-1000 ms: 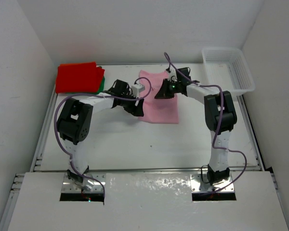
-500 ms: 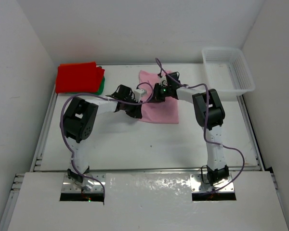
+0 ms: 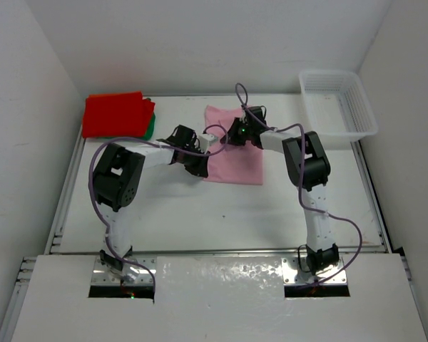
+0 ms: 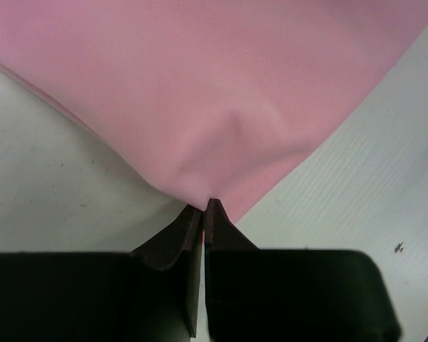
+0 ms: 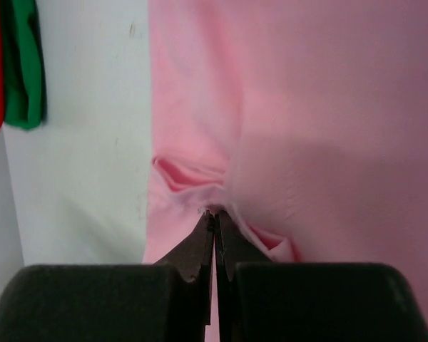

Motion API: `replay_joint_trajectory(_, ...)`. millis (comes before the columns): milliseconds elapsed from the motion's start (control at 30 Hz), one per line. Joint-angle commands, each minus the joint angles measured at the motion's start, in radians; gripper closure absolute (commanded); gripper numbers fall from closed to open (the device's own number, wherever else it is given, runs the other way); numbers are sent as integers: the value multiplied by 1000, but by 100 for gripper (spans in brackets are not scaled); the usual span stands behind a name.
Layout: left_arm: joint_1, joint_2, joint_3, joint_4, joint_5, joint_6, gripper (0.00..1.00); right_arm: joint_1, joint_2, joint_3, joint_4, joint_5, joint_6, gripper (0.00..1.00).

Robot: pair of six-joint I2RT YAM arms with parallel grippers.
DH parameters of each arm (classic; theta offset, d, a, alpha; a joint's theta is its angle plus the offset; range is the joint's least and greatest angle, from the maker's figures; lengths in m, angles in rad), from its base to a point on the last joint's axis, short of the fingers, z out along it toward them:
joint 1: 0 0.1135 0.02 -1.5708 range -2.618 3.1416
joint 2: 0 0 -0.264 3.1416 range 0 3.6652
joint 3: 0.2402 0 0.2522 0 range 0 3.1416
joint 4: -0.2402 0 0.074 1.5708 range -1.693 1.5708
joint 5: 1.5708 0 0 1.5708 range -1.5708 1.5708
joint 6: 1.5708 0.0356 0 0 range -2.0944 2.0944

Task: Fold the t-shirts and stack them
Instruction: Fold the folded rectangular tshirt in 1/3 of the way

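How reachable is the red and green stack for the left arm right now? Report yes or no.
Probably yes, once freed: only bare table separates it from the stack, but the left gripper is shut on the edge of the pink shirt.

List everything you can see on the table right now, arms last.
pink t-shirt: one, light pink, lying flat in the middle of the table
red t-shirt: one, red, folded, on top of the pile in the far left corner
green t-shirt: one, green, under the red t-shirt, only its edge showing
basket: one, white lattice, far right corner
table: one, white, under everything
left arm: one, black and white, jaws shut on a corner of the pink t-shirt
right arm: one, black and white, jaws shut on a bunched fold in from the pink t-shirt's left edge
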Motion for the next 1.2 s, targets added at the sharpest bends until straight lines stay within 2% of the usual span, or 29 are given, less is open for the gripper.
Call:
replay_joint_trajectory(0, 5, 12, -6, -131, -21, 68, 100, -27, 14, 48, 56, 118, 13, 100)
replay_joint_trajectory(167, 7, 26, 4, -143, -25, 81, 100, -26, 74, 145, -1, 76, -2, 100)
replay_joint_trajectory(400, 7, 35, 90, -287, -41, 120, 99, -29, 163, 314, -67, 7, -32, 99)
replay_joint_trajectory(433, 7, 33, 95, -298, -41, 125, 92, -29, 168, 336, -70, -7, -33, 97)
replay_joint_trajectory(467, 7, 26, 104, -312, -39, 134, 81, -29, 168, 356, -76, -17, -38, 96)
replay_joint_trajectory(500, 8, 21, 127, -337, -50, 145, 75, -29, 163, 379, -86, -25, -45, 95)
replay_joint_trajectory(533, 8, 16, 142, -349, -58, 153, 63, -29, 158, 429, -118, -28, -70, 91)
replay_joint_trajectory(633, 8, -2, 226, -413, -116, 188, 50, -33, 125, 539, -216, -25, -136, 85)
replay_joint_trajectory(733, 8, -23, 334, -504, -163, 228, 36, -58, 56, 582, -291, 1, -174, 68)
replay_joint_trajectory(800, 8, -40, 398, -564, -208, 268, 35, -78, -22, 577, -328, 9, -200, 65)
replay_joint_trajectory(867, 7, -77, 432, -588, -254, 300, 36, -105, -82, 556, -453, 18, -245, 61)
replay_joint_trajectory(900, 7, -94, 447, -594, -301, 356, 37, -115, -149, 518, -566, 54, -302, 58)
replay_joint_trajectory(967, -2, -154, 425, -564, -334, 501, 40, -118, -229, 438, -659, 140, -363, 53)
replay_joint_trajectory(1000, -16, -177, 406, -555, -358, 563, 41, -118, -318, 325, -714, 168, -405, 51)
replay_joint_trajectory(1033, -41, -197, 379, -547, -375, 638, 42, -119, -363, 256, -728, 186, -413, 49)
replay_joint_trajectory(1067, -108, -245, 292, -524, -395, 786, 42, -121, -404, 187, -730, 194, -417, 47)
replay_joint_trajectory(1100, -145, -266, 252, -518, -424, 853, 42, -131, -479, 48, -716, 176, -403, 44)
replay_joint_trajectory(1167, -214, -260, 177, -509, -434, 955, 41, -147, -530, -77, -692, 136, -377, 42)
